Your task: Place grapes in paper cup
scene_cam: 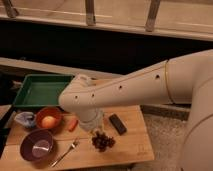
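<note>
The grapes [102, 141], a dark reddish-purple cluster, are at the front middle of the wooden table [135, 145]. My gripper [93, 125] hangs from the big white arm just above and to the left of the cluster, close to it. I cannot tell whether it touches the grapes. The paper cup does not show; it may be hidden under the grapes or behind the gripper.
A green tray [40, 91] stands at the back left. An orange-red bowl [56, 114] holds a round orange fruit [48, 121]. A purple bowl [37, 146], a fork [65, 152], a red chili [73, 124] and a black block [118, 124] lie around the grapes.
</note>
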Robot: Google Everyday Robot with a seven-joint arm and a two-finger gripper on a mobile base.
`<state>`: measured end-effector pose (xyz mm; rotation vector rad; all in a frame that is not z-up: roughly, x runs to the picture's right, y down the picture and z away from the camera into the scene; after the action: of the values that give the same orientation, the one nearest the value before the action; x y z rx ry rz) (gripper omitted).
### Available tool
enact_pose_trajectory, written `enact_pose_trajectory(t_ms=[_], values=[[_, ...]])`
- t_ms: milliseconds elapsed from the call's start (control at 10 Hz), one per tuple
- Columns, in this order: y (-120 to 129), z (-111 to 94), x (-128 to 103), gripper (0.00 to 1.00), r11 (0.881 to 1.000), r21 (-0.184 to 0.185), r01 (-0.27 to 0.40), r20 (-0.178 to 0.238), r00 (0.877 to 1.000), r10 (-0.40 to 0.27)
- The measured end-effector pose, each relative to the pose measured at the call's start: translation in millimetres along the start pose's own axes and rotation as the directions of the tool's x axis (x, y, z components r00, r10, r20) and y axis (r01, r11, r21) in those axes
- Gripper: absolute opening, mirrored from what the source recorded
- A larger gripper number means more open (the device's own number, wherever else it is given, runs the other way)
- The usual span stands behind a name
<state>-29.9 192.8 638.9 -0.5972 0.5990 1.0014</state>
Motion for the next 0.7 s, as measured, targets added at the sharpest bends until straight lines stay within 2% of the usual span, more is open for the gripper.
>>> enact_pose_trajectory(t_ms=[500,600,700], values=[[-6.4,6.1,-14.1,0.00,1.000,0.002,-0.008,-0.008,1.000,0.008],[-6.3,10.3,-15.5,0.02,1.000,-0.003,-0.008,-0.014,1.000,0.008],[-4.1,15.6,-17.6,0.10,1.000,-0.015,-0.005,-0.020,1.000,0.004]])
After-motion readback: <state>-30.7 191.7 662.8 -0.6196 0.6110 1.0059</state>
